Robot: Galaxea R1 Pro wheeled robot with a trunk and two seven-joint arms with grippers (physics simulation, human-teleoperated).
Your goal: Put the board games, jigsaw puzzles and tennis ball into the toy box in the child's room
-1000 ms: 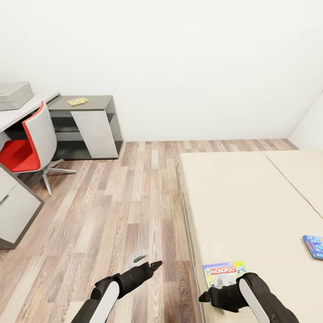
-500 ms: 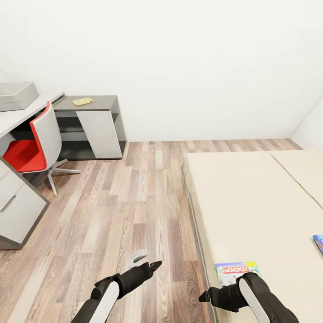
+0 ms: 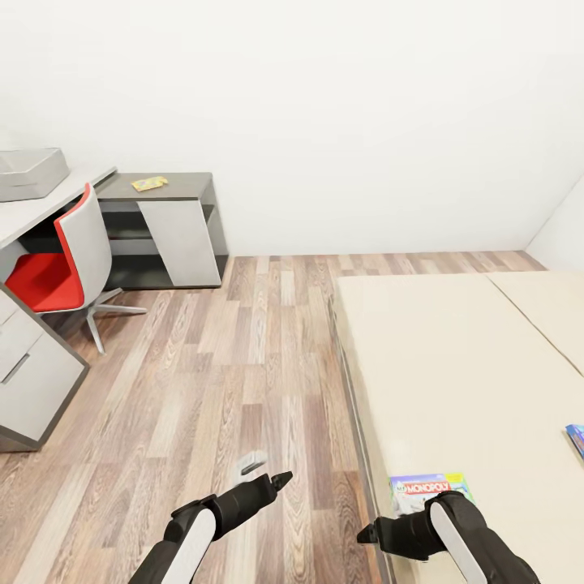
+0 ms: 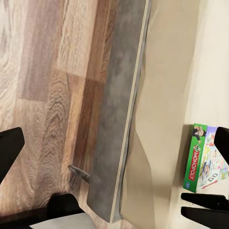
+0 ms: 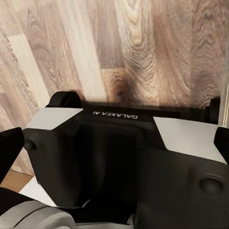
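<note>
Your right gripper [image 3: 367, 535], jaws spread wide, hung over the floor [image 3: 243, 365] left of the bed [image 3: 454, 373], Monopoly box [image 3: 428, 488] lying flat with its title facing you; couldn't tell the left gripper's [image 3: 284, 478] jaws.

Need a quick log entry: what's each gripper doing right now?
Left gripper: cannot be told, nothing visibly held.
Right gripper: cannot be told, nothing visibly held.

A Monopoly board game [image 3: 427, 490] lies at the bed's [image 3: 454, 373] near edge; another game [image 3: 577, 438] lies further right. The toy box [image 3: 29, 172] sits on the table [image 3: 36, 212] far left, behind a chair [image 3: 61, 255].
</note>
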